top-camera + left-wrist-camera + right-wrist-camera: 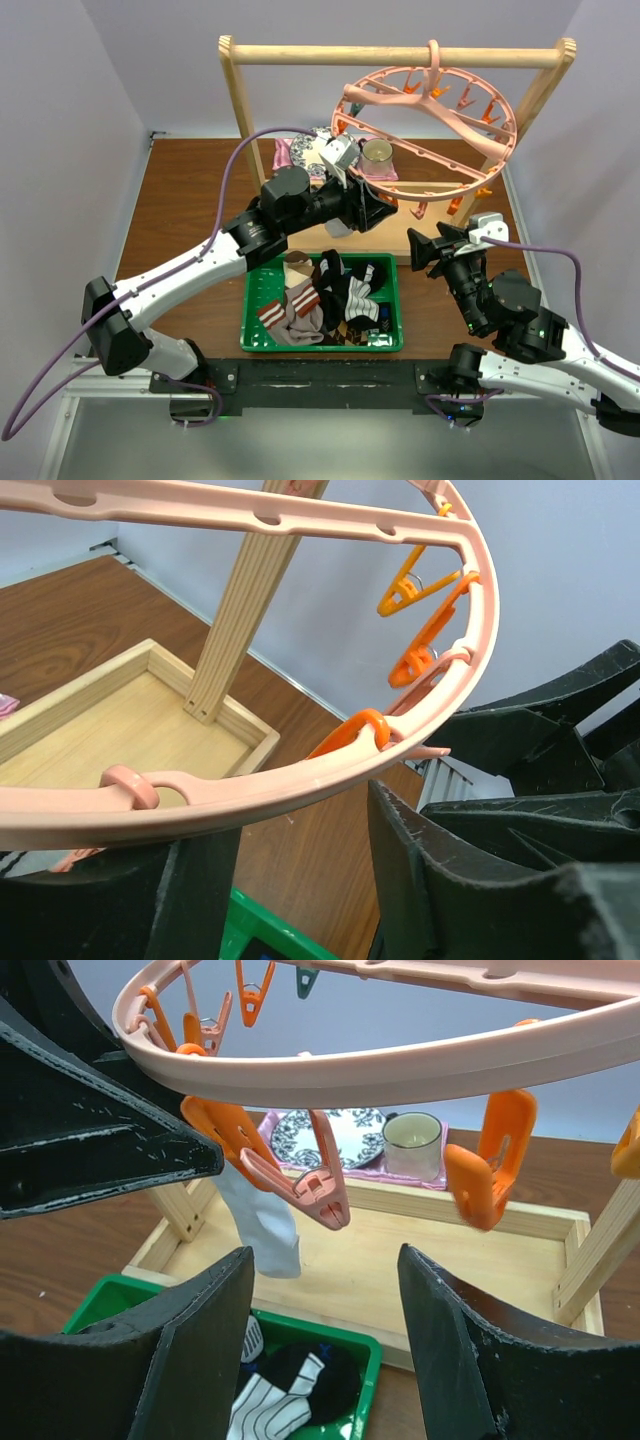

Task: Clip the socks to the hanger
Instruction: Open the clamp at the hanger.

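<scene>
Grippers at hanger (432, 97), socks (320, 295) binned.
Top: your left gripper (385, 208) sits at the hanger's near-left edge, closer than the right gripper (428, 250); socks lie below in the green bin (320, 346). Left wrist: rim (300, 780) runs across half-parted, empty jaws. Right wrist: jaws wide, empty, clip (310, 1185) just above; white sock (265, 1225) hangs clipped.

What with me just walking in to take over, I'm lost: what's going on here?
Two robot arms are working at a pink ring hanger hung on a wooden rack. The left gripper is up at its near rim, jaws apart, with the rim lying across them. The right gripper faces the clips, jaws open and empty. One white sock hangs below the rim; whether a clip holds it is unclear. The other socks lie in the green bin.
</scene>
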`<state>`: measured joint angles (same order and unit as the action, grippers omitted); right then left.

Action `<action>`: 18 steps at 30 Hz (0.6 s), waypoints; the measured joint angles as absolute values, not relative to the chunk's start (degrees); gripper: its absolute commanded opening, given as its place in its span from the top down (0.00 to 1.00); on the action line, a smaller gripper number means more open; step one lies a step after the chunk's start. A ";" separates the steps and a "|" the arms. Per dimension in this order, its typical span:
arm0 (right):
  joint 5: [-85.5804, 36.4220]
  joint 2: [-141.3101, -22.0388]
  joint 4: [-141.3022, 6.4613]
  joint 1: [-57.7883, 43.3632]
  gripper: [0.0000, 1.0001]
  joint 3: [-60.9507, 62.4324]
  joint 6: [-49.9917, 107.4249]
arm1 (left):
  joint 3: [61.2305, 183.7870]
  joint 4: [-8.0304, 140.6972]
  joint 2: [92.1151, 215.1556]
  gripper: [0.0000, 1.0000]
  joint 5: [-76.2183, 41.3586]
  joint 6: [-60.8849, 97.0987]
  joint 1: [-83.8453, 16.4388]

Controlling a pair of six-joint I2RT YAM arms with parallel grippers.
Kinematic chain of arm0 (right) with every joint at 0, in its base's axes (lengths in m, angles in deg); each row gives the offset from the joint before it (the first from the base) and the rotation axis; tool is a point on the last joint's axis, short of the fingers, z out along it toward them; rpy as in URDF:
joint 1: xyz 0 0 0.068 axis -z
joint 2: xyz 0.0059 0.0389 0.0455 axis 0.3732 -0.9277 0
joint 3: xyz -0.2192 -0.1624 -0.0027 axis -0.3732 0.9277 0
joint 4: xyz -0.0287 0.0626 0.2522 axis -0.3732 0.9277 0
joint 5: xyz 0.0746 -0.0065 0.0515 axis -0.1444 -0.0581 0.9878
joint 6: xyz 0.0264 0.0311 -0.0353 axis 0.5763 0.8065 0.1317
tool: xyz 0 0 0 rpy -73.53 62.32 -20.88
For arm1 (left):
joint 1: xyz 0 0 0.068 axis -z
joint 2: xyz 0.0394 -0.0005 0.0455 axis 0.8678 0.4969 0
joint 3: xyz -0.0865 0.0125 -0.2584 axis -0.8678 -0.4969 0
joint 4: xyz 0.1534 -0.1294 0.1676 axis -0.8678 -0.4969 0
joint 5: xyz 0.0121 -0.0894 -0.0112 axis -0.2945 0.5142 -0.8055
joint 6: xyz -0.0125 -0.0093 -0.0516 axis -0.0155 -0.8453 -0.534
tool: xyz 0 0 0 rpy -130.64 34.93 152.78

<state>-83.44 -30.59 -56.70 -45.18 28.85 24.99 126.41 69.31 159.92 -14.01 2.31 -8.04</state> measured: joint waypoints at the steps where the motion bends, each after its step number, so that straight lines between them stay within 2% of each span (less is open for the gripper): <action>1: -83.44 -30.59 -56.68 -45.18 0.37 28.85 25.02 | 126.43 69.29 159.99 0.52 -14.01 2.31 -8.04; 2: -83.44 -30.59 -56.62 -45.18 0.37 28.85 25.15 | 126.46 69.27 160.05 0.58 -14.03 2.29 -8.04; 5: -83.11 -30.59 -56.40 -45.18 0.37 28.85 25.56 | 126.52 69.29 160.12 0.69 -14.21 2.40 -8.04; 8: -82.17 -30.59 -56.33 -45.18 0.38 28.96 26.00 | 126.65 69.29 160.12 0.76 -14.40 2.44 -8.04; 11: -81.23 -30.59 -56.29 -45.18 0.38 29.48 26.77 | 126.74 69.27 160.12 0.80 -14.53 2.46 -8.04; 18: -77.87 -32.69 -57.84 -45.18 0.38 31.73 27.44 | 126.74 69.20 160.12 0.80 -14.84 2.46 -8.04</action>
<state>-77.87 -32.69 -57.84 -45.18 31.73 27.44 126.74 69.20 160.12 -14.84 2.46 -8.04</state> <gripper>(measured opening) 0.619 0.204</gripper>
